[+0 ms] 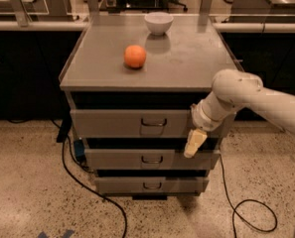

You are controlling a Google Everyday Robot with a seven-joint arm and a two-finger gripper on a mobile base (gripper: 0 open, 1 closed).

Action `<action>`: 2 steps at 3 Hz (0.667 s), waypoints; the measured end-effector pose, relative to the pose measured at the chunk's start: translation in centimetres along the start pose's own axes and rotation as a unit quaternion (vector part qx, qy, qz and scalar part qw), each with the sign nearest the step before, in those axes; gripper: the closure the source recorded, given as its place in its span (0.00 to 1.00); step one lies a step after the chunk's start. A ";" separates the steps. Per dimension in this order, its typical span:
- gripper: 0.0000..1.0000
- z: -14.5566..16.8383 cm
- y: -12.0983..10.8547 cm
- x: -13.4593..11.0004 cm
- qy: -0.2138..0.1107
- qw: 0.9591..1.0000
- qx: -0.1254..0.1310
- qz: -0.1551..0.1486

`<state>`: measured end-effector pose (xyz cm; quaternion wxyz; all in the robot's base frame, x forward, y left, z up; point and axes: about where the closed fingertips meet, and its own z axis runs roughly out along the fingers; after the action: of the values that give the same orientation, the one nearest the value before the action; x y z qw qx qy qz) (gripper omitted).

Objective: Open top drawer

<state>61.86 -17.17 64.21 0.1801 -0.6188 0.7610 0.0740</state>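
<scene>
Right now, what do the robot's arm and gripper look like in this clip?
The arm is a smooth, off-white tubular shell with a bulbous rounded joint and a ringed wrist collar. No cables show on it. The gripper is pale cream-yellow and tapered, yellower than the arm. It is just below the right end of the top drawer.

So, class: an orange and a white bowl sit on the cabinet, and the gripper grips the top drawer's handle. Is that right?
Not quite. The camera view shows the gripper away from the handle, hanging by the top drawer's right-hand end.
</scene>
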 end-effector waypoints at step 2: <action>0.00 -0.6 -0.1 -0.2 0.000 1.000 0.000 0.000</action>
<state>61.86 -17.16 64.83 0.1800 -0.6188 0.7610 0.0742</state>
